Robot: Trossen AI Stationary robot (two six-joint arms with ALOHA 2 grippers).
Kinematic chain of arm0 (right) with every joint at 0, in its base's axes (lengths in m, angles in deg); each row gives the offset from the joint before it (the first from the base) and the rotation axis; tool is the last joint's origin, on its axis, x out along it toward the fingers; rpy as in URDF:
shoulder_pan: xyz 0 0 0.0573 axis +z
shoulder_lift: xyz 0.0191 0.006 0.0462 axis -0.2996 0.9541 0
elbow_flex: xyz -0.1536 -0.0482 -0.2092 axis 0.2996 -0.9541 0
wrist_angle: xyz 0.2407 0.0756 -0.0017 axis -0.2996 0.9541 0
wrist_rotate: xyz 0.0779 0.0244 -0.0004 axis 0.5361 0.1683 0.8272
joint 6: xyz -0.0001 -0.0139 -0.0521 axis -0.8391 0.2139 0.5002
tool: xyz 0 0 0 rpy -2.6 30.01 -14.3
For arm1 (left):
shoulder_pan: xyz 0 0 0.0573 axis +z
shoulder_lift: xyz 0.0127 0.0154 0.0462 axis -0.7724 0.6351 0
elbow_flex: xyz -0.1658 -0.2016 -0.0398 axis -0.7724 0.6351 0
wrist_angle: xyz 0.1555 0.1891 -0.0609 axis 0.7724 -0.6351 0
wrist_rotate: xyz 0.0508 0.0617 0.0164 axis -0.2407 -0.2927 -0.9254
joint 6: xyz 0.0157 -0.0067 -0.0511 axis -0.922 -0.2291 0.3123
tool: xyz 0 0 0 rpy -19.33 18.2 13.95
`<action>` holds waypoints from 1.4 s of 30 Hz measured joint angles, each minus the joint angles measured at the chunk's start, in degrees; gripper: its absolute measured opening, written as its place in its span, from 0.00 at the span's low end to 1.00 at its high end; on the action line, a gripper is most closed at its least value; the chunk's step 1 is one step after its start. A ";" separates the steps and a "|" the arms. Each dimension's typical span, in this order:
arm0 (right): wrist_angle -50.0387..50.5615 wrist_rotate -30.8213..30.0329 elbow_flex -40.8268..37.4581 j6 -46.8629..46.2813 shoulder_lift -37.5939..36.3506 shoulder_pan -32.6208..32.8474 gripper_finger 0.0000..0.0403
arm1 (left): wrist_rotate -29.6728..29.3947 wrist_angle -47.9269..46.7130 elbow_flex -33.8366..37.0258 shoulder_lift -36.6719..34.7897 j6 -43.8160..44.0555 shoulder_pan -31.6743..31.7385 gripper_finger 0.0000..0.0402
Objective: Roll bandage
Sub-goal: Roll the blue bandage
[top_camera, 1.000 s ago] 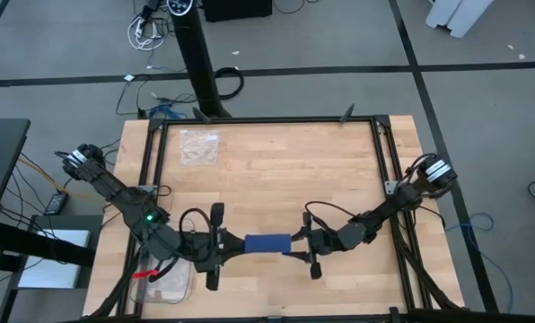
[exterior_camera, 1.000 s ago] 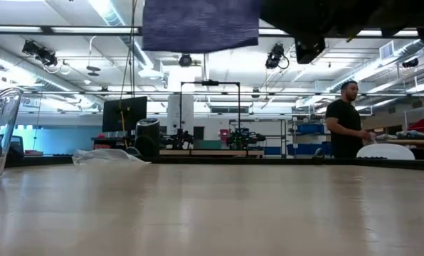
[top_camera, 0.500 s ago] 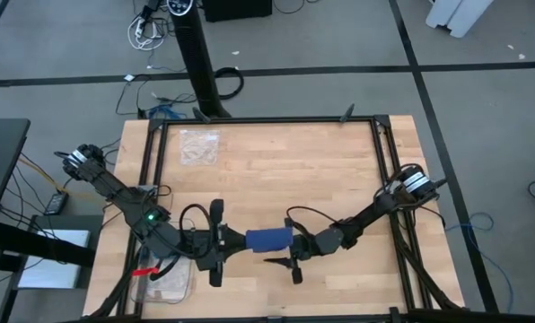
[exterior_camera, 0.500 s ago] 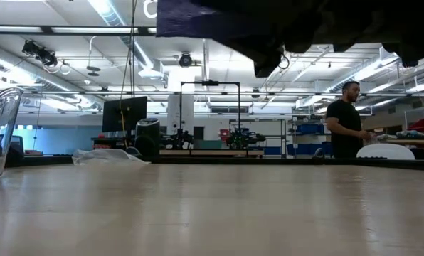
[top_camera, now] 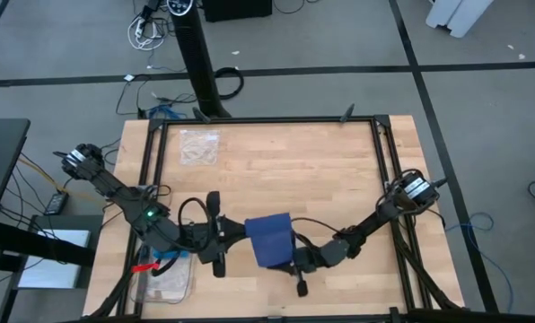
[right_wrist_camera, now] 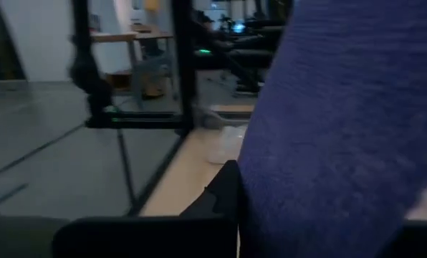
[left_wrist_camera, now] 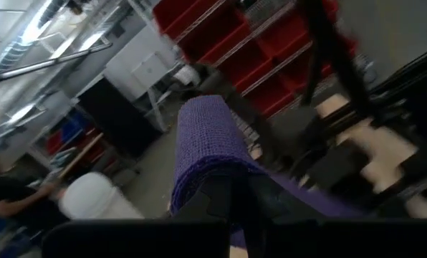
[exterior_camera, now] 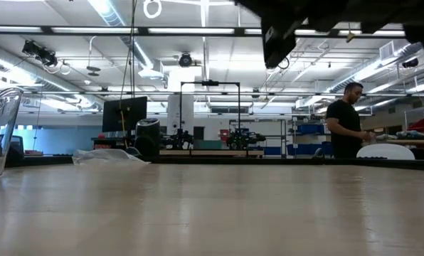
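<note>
The navy-blue bandage (top_camera: pixel 269 240) hangs above the table's near middle between my two grippers, clear of the wood. In the left wrist view it shows as a rolled end (left_wrist_camera: pixel 205 140) with a flat layer running off it. My left gripper (top_camera: pixel 239 237) is shut on its left end. My right gripper (top_camera: pixel 293 266) is shut at the bandage's near right corner; its wrist view is half filled by the blue cloth (right_wrist_camera: pixel 342 129). The low view shows only dark arm parts (exterior_camera: pixel 283 32) at the top. My left gripper pinches the bandage's rolled end (left_wrist_camera: pixel 215 170) between its two fingers, coming level from the table's left. The bandage is lifted clear and reaches away from the fingers. My right gripper is shut on the bandage's near right corner (top_camera: pixel 288 260), coming level from the right. The cloth itself hides the place of contact in the wrist view.
A clear plastic bag (top_camera: pixel 200 146) lies at the far left of the table. A clear container (top_camera: pixel 167 283) stands at the near left corner. A black frame (top_camera: pixel 267 119) rims the table. A person (exterior_camera: pixel 347 121) stands in the room behind.
My right gripper has gone toward the table's left and near edge, under the bandage's right end, and has shut. The bandage, a short narrow roll before, now shows as a wider sheet spread toward the near edge. It has left the low view.
</note>
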 joint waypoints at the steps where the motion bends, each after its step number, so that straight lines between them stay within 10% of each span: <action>1: -1.24 0.47 0.00 -0.01 0.00 0.83 0.01 | -1.06 -0.22 0.00 0.03 -0.46 0.01 0.04; 20: 6.59 -5.44 17.18 15.54 -6.82 10.54 0.00 | -7.30 -2.14 9.86 0.05 6.57 2.07 0.04; 42: 31.97 -4.85 22.12 16.48 -23.13 -7.53 0.00 | -2.26 2.39 14.27 4.00 12.70 -1.01 0.04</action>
